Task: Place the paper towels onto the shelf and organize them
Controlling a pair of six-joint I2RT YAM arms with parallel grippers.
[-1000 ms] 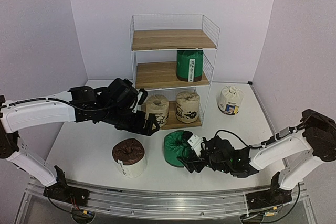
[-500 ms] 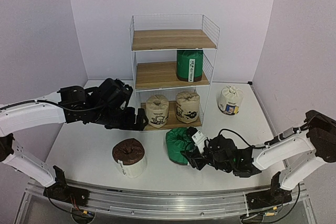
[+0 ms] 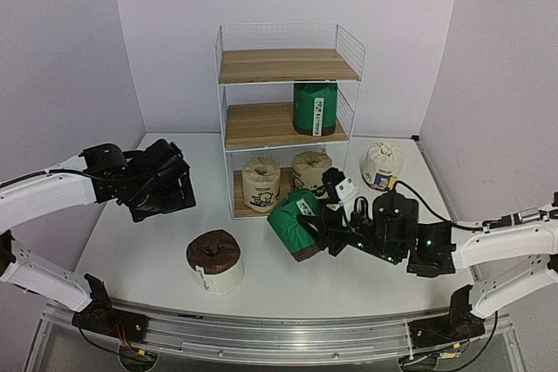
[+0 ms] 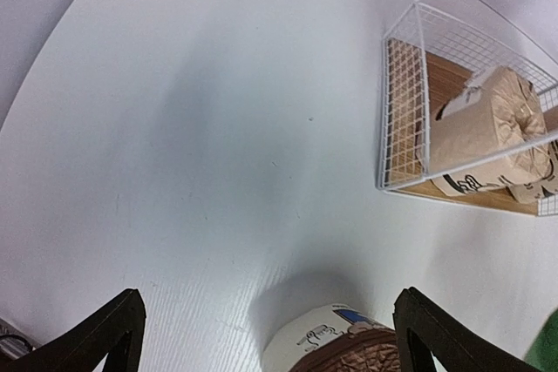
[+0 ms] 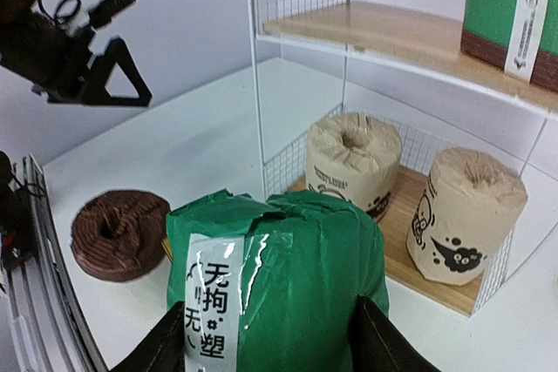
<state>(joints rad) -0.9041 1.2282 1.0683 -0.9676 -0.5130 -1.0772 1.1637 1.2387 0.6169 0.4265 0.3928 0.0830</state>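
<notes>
My right gripper (image 3: pixel 324 226) is shut on a green roll (image 3: pixel 292 224), held tilted above the table in front of the shelf (image 3: pixel 288 67); in the right wrist view the green roll (image 5: pixel 279 280) fills the space between the fingers (image 5: pixel 166 341). A second green roll (image 3: pixel 315 108) stands on the middle board. Two beige printed rolls (image 3: pixel 261 182) (image 3: pixel 311 172) stand on the bottom board. The brown-topped white roll (image 3: pixel 214 261) stands on the table at front left and shows in the left wrist view (image 4: pixel 336 346). The white roll with blue-yellow label (image 3: pixel 382 165) stands right of the shelf. My left gripper (image 3: pixel 170 202) is open and empty, left of the shelf.
The top board of the shelf (image 3: pixel 288 65) and the left half of the middle board (image 3: pixel 257 124) carry nothing. The wire side of the shelf (image 4: pixel 401 119) stands close to the right in the left wrist view. Lilac walls close in the table on three sides.
My right gripper has lifted the green roll off the table and carried it up toward the shelf. My left arm has drawn back to the left, away from the shelf's bottom tier.
</notes>
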